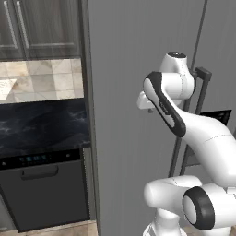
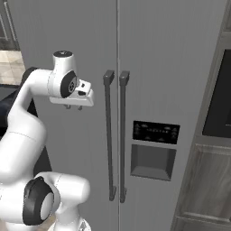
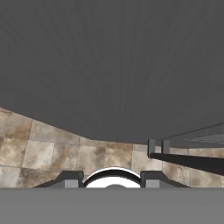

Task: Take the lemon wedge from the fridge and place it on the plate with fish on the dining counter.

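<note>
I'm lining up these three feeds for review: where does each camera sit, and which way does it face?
Left base view: behind the arm, to its left, facing the shut fridge and the dishwasher; the white arm shows lower right.
Right base view: behind the arm, to its right, facing the fridge doors, their handles and the dispenser; the arm and the gripper show at left.
Hand view: on the hand, looking down along the fridge door to the tiled floor; the gripper shows at the bottom.
Shared: both base views show the fridge and arm.
</note>
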You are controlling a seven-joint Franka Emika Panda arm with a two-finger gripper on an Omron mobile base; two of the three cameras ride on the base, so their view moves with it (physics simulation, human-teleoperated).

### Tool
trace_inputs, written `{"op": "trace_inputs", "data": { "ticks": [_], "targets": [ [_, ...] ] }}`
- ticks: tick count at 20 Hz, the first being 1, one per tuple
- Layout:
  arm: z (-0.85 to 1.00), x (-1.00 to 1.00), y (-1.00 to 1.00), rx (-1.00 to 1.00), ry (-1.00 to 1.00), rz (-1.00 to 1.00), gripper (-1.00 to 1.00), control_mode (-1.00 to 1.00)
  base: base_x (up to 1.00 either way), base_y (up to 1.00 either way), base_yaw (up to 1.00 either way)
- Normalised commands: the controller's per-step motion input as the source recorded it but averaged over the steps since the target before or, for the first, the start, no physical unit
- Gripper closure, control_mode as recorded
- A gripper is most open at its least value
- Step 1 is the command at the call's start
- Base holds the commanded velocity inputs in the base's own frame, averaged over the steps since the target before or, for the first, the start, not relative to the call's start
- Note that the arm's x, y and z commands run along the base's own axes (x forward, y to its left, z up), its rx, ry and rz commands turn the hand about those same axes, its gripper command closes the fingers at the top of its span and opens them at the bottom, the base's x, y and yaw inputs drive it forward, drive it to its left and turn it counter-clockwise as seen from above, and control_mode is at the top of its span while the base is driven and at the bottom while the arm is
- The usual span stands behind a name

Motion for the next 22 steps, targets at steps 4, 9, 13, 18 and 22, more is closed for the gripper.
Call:
{"op": "trace_inputs", "data": {
  "ticks": [4, 9, 13, 18, 22],
  "targets": [
    [0.04, 0.00, 0.00, 0.00, 0.00, 0.00, -1.00, -1.00, 0.00, 0.00, 0.00],
    [0.00, 0.00, 0.00, 0.00, 0.00, 0.00, -1.00, -1.00, 0.00, 0.00, 0.00],
    [0.00, 0.00, 0.00, 0.00, 0.00, 0.00, -1.00, -1.00, 0.00, 0.00, 0.00],
    [0.00, -0.05, 0.00, 0.00, 0.00, 0.00, -1.00, -1.00, 0.00, 0.00, 0.00],
    [0.00, -0.08, 0.00, 0.00, 0.00, 0.00, -1.00, -1.00, 0.00, 0.00, 0.00]
  ]
}}
